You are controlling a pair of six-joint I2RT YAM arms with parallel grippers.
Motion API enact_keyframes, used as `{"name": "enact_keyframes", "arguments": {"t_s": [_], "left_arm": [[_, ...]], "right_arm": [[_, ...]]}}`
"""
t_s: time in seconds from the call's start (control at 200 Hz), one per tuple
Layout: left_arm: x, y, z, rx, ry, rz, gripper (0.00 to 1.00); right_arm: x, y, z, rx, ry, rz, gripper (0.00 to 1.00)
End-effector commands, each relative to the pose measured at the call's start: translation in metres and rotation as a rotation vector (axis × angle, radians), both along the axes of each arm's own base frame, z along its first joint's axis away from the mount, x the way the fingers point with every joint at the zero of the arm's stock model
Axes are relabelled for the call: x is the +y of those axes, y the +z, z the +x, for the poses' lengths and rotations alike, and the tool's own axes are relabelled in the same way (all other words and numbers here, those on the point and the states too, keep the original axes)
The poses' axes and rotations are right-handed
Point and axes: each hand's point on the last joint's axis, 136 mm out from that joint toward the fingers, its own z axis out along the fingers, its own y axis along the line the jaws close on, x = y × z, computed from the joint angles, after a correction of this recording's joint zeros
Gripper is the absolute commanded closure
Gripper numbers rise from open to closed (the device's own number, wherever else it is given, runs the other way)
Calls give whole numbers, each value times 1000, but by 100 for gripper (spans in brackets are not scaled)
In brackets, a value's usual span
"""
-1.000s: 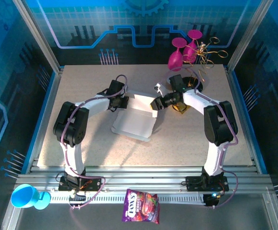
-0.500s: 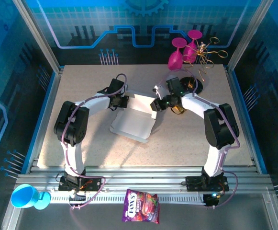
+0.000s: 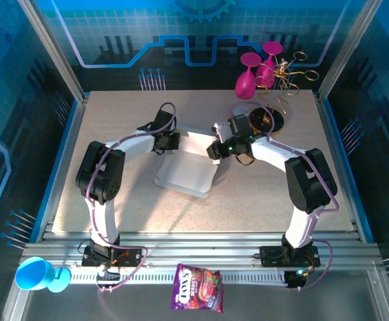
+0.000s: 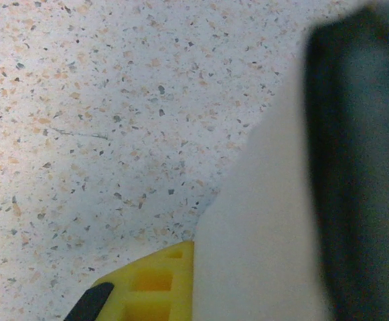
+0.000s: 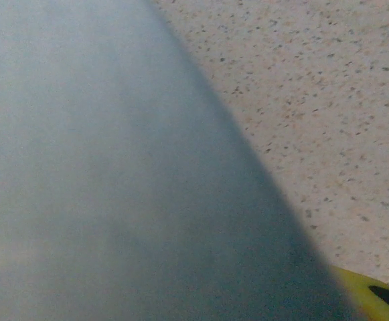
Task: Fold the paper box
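The paper box lies near the middle of the speckled table, between the two arms. Its wide base panel rests flat on the surface, with low edges turned up along the sides as far as the overhead view shows. The rear panel rises from the far edge and stands between the two grippers.

The left gripper sits at the left end of that rear panel with its jaws closed. In the left wrist view, white cardboard runs between a yellow finger and a dark, blurred one, so the grip appears to be a pinch on the thin card.

The right gripper meets the right end of the same panel. In its wrist view a grey, out-of-focus sheet lies close to the lens beside a yellow fingertip. Whether these jaws are parted or clamped cannot be told.

Progress, as judged: the box is partly formed. The base is laid out and one wall is raised. The other walls, flaps and tabs appear not yet tucked.
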Motion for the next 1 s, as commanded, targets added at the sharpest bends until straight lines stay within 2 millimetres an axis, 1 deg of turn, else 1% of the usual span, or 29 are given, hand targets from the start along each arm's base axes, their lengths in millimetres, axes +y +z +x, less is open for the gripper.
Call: {"name": "enact_keyframes", "arguments": {"t_s": [0.0,0.11,0.225,0.48,0.59,0.695,0.755,0.821,0.851,0.921,0.996], "left_arm": [[20,-39,-39,191,50,79,100],[20,-39,-39,193,49,80,100],[19,-39,-37,194,46,81,100],[17,-38,-35,194,45,86,100],[15,-38,-34,194,42,86,100],[14,-38,-34,196,37,88,100],[14,-38,-33,193,33,89,100],[13,-38,-33,192,28,91,100],[13,-37,-33,190,26,93,100],[14,-36,-33,188,21,100,100],[15,-36,-32,188,14,107,100]], "right_arm": [[2,15,-10,0,26,84,51],[4,19,-19,6,57,122,47],[6,28,-25,15,79,160,43],[-2,50,-38,7,85,219,35],[-3,52,-44,12,92,227,34],[-7,49,-45,15,80,225,34],[-10,44,-43,21,65,216,35],[-16,35,-37,25,43,185,36],[-19,34,-33,18,28,174,38],[-30,44,-21,-27,-19,188,43],[-53,58,-6,-92,-109,198,45]]}}
